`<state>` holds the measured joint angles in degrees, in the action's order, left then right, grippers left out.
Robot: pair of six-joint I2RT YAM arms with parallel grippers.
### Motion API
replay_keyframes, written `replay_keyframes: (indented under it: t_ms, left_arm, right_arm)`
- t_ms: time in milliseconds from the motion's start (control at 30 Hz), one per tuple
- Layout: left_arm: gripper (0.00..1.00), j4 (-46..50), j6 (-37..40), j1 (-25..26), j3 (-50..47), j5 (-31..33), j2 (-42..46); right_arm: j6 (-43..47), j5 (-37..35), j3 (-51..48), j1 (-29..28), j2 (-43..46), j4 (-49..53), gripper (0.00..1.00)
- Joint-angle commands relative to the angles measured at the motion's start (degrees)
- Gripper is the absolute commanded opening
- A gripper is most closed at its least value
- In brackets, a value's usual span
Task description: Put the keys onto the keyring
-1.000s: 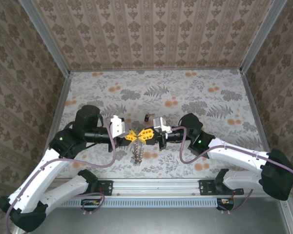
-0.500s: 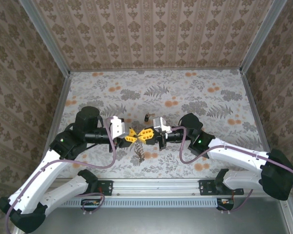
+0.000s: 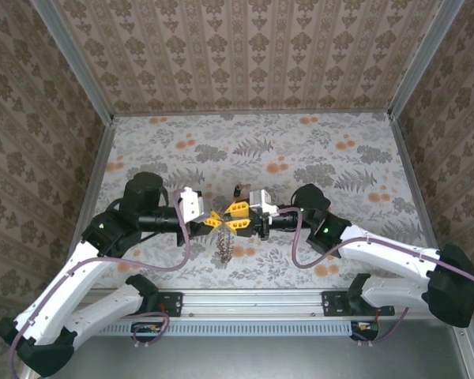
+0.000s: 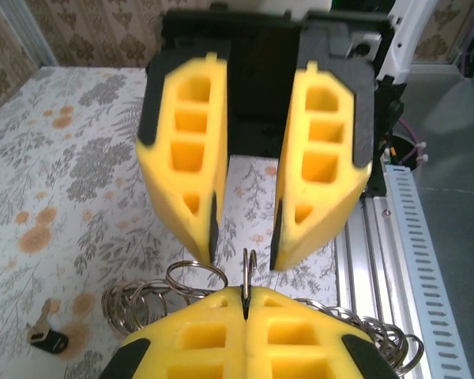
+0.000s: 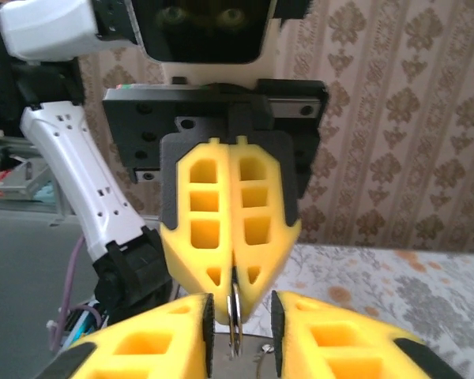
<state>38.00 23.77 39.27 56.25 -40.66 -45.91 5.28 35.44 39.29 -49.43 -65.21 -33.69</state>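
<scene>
The keyring point(image 4: 249, 265) is seen edge-on as a thin upright sliver; it juts straight out past the tips of the left tool point(image 4: 245, 297) with its long axis running toward the right tool point(image 4: 245, 257); the left tool's yellow fingers point(image 5: 208, 229) are pressed flat together with the ring's near edge pinched in the seam; the right tool faces it tip to tip with its jaws part-way open and gripping nothing; the ring's free end reaches into the gap between those parted fingers, and whether it touches either pad cannot be told; a tangle of silver rings point(image 4: 138, 304) hangs beneath the tools above the flowered bench point(image 3: 340, 166); a black-headed key point(image 4: 47, 339) rests on the bench, apart from both tools.
</scene>
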Motion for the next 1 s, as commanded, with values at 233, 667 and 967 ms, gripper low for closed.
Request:
replay_keyframes:
  t_ms: [233, 667, 967]
  left_arm:
    - [0.00, 5.9, 3.5, -1.4, 0.7, 12.8, -2.3]
    - [0.00, -3.8, -4.0, -14.8, -6.4, 14.1, -2.5]
    - [0.00, -11.8, -11.0, -25.4, -10.1, 5.5, -3.1]
  right_arm:
    - [1.8, -22.7, -1.1, 1.6, 1.3, 10.6, 0.46]
    - [-39.9, -32.5, 24.4, 12.2, -28.0, 42.8, 0.30]
    - [-47.8, -35.3, 44.5, 12.3, -48.0, 56.4, 0.30]
